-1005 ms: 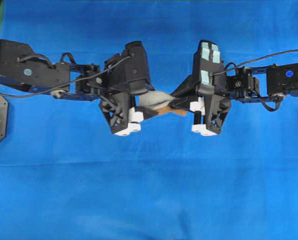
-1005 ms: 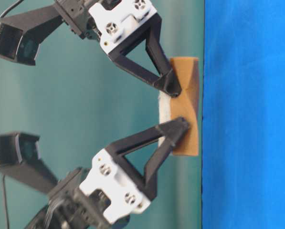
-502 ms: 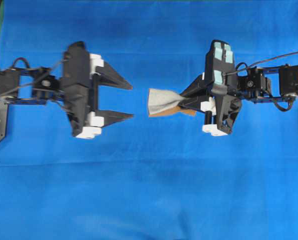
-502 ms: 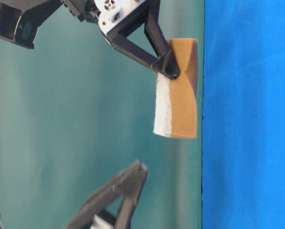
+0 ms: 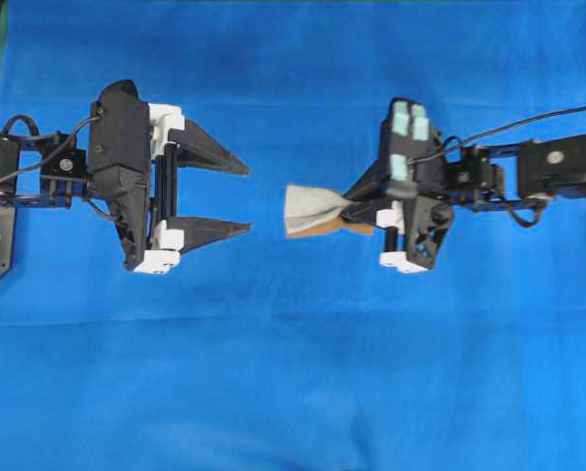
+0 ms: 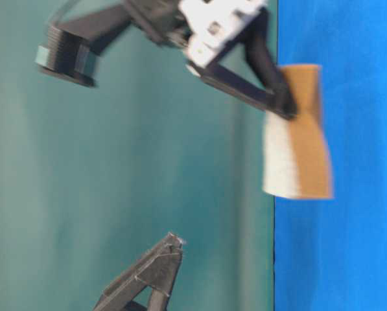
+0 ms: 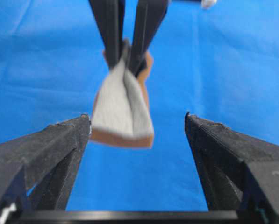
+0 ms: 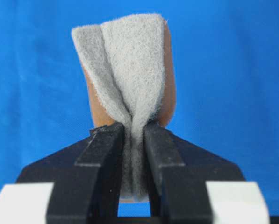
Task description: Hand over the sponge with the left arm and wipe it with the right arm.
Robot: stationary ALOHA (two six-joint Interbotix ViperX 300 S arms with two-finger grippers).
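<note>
**Sponge in the right pincer, ready to go down and wipe**

Blue cloth (image 5: 293,392) covers the whole work surface, and both arms hang above it with nothing else lying on it.

By the look of things the handover is done. The right pincer (image 5: 349,207), the one with pale teal tape on its housing, is clamped on the sponge (image 5: 310,209). Its fingers (image 8: 106,154) pinch it near the middle so hard that the grey felt face folds into a crease between them. Most of the sponge sticks out ahead of the fingertips, orange layer underneath, clear of the cloth.

The left pincer (image 5: 250,200) stands apart from the sponge, its jaws spread wide and holding nothing. From the left wrist view the sponge hangs beyond and between its fingertips (image 7: 78,128), touching neither.

To wipe well, the right arm should lower until the free end of the sponge presses flat on the cloth, not just its edge. The grip is near the middle, so the soft block will likely bend. Firm, level strokes should suit it, with the fingertips kept off the cloth. The left arm is best kept well back from the stroke.
</note>
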